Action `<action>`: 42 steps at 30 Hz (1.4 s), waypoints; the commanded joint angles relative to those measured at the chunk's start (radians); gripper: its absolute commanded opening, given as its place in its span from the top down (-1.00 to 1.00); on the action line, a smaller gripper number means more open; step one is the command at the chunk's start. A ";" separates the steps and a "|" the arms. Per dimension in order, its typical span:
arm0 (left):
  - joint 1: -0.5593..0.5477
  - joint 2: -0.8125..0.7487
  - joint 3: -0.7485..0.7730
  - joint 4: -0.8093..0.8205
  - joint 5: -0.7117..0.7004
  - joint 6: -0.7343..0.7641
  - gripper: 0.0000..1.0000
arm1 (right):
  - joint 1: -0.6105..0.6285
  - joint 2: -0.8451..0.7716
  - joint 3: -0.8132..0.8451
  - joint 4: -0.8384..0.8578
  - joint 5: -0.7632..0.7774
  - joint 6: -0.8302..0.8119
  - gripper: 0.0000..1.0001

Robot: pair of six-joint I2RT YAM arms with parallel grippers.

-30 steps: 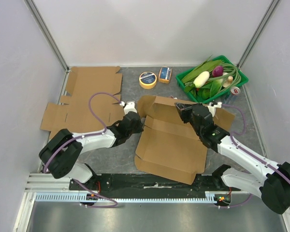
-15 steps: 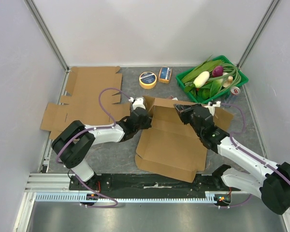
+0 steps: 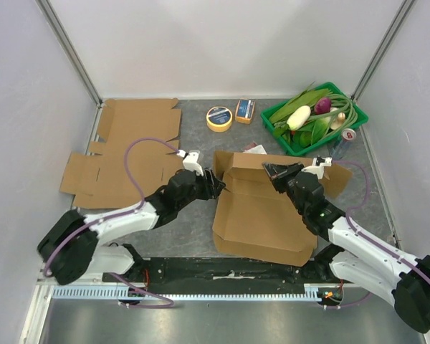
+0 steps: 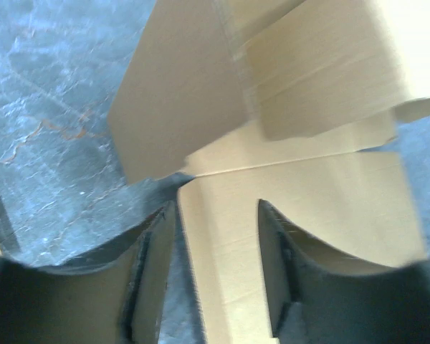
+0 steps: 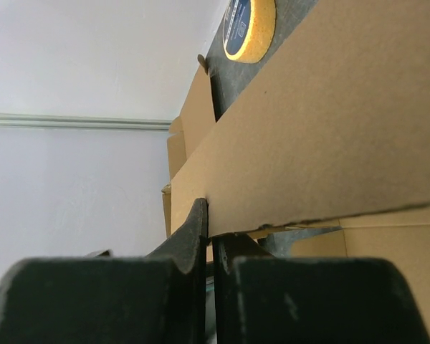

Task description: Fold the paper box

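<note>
The paper box (image 3: 261, 218) lies open and partly folded in the middle of the table, its rear panel raised. My left gripper (image 3: 215, 183) is at the box's left rear corner. In the left wrist view its fingers (image 4: 279, 251) stand apart, with the box's left edge (image 4: 222, 272) lying loose between them and the gripper (image 4: 215, 222) open. My right gripper (image 3: 274, 172) is shut on the top edge of the raised rear panel (image 5: 322, 136). In the right wrist view the gripper (image 5: 213, 229) pinches that edge tightly.
Flat cardboard sheets (image 3: 129, 140) lie at the back left. A yellow tape roll (image 3: 219, 118) and a small yellow-blue pack (image 3: 244, 110) sit behind the box. A green basket (image 3: 355, 102) of vegetables stands at the back right, with a small can (image 3: 348, 134) beside it.
My left gripper has opened and let go of the box's left flap, rising a little. The box has shifted right. The right gripper keeps its hold.
</note>
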 commanded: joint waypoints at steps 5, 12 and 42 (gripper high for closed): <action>-0.003 -0.117 0.093 -0.170 -0.100 0.143 -0.54 | 0.000 0.001 -0.015 -0.015 0.011 -0.066 1.00; 0.011 0.077 0.269 -0.261 -0.156 0.206 -0.37 | -0.002 0.024 0.000 0.010 -0.005 -0.055 1.00; 0.037 -0.029 0.299 -0.192 0.237 -0.041 0.08 | 0.013 -0.037 -0.095 0.011 -0.015 -0.081 1.00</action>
